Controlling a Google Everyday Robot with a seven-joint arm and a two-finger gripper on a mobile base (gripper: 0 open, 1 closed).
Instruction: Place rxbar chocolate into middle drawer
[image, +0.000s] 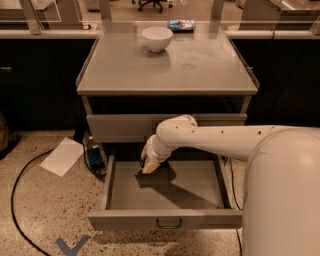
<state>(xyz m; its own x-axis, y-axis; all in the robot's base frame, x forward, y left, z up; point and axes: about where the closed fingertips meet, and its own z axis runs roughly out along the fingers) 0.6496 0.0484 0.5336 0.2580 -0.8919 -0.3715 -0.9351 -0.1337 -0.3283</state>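
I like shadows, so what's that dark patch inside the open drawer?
In the camera view, that's the shadow of the arm and the gripper, which hangs inside the middle drawer; the white bowl casts a softer one on the cabinet top.

Smooth gripper (149, 165) over matt metal drawer (125, 219)

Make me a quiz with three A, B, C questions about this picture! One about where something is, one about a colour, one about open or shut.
1. Where is the robot's claw?
A) up near the ceiling
B) down in the open bottom drawer
C) out of the picture

2. What colour is the bowl?
A) white
B) red
C) green

3. How is the bottom drawer?
A) shut
B) pulled out
C) taken away

Answers:
1 B, the arm reaches down into the drawer's tray.
2 A, the bowl looks plain white.
3 B, you can see the drawer's inside floor.
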